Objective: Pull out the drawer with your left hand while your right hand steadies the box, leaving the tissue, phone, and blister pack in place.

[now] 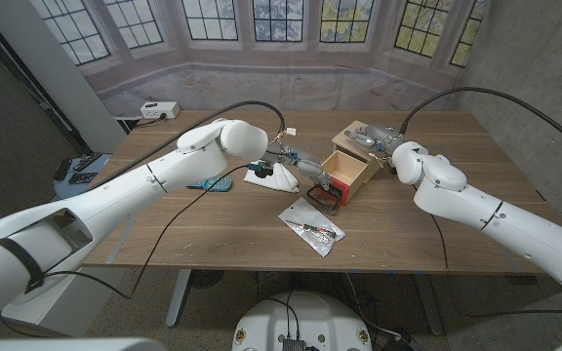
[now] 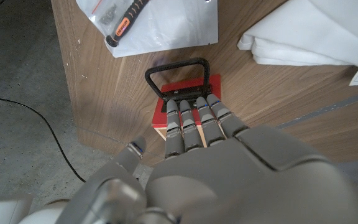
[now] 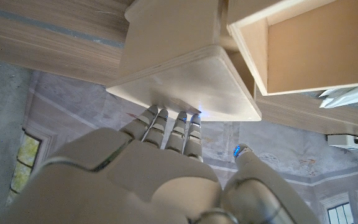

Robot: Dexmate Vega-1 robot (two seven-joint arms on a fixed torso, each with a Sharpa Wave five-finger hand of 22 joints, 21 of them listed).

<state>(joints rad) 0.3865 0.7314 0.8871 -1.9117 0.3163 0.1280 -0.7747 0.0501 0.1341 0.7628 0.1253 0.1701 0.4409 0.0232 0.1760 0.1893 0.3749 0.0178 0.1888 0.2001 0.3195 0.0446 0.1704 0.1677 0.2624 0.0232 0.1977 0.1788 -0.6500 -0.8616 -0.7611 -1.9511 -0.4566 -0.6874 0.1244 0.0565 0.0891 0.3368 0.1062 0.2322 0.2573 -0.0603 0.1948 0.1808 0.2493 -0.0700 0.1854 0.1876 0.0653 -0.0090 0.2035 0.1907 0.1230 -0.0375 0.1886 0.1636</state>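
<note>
Drawer (image 1: 344, 168) drawn out of the box (image 1: 359, 136), centre-right of the head view.
Left wrist view: left hand (image 2: 197, 124) with fingertips on the red front beside the black handle (image 2: 178, 73); whether it grips, I cannot tell. Right wrist view: right hand (image 3: 166, 127) pressing the box top. The phone (image 1: 211, 183) is half-hidden by the arm.

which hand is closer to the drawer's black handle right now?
Left. The left hand has its fingers at the drawer's black handle, on the red drawer front. The right hand is behind, fingers against the wooden box.
</note>
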